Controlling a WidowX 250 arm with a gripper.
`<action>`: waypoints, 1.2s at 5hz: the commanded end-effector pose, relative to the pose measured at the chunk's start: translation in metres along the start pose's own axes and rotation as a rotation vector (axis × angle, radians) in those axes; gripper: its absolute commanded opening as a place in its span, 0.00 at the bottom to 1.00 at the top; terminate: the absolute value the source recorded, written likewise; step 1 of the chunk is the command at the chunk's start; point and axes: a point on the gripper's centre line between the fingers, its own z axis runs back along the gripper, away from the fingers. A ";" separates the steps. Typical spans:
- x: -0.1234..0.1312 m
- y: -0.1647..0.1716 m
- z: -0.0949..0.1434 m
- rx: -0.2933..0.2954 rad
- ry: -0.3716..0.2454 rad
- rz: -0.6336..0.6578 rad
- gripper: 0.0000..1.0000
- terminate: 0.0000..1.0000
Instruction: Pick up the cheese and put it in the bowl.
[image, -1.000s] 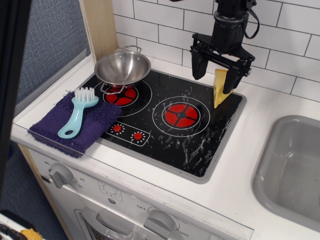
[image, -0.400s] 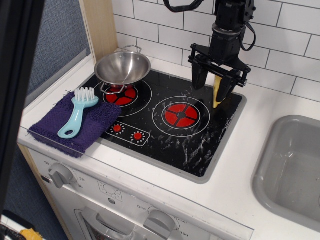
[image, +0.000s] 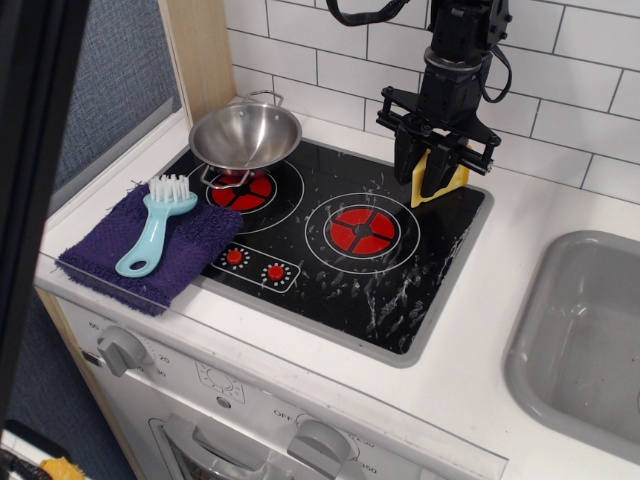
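The cheese (image: 452, 181), a small yellow wedge, stands at the back right corner of the black toy hob (image: 340, 250). My gripper (image: 428, 182) points straight down over it, and its black fingers (image: 408, 165) are closed on the wedge, whose lower edge is at the hob surface. The bowl (image: 245, 135), a shiny steel bowl with wire loop handles, sits on the back left burner, well to the left of the gripper, and it holds nothing.
A purple cloth (image: 150, 245) with a light blue brush (image: 155, 225) lies left of the hob. A grey sink basin (image: 590, 330) is at the right. A white tiled wall (image: 560, 90) stands just behind the gripper, and a wooden post (image: 200, 55) stands behind the bowl.
The gripper has come down around the cheese and its fingers have closed in on it. The wedge now shows a wider face between the fingers. The bowl has not moved.
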 end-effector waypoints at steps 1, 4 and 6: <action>-0.006 0.024 0.062 -0.001 -0.157 0.011 0.00 0.00; -0.051 0.114 0.093 0.124 -0.171 0.113 0.00 0.00; -0.073 0.144 0.074 0.144 -0.077 0.162 0.00 0.00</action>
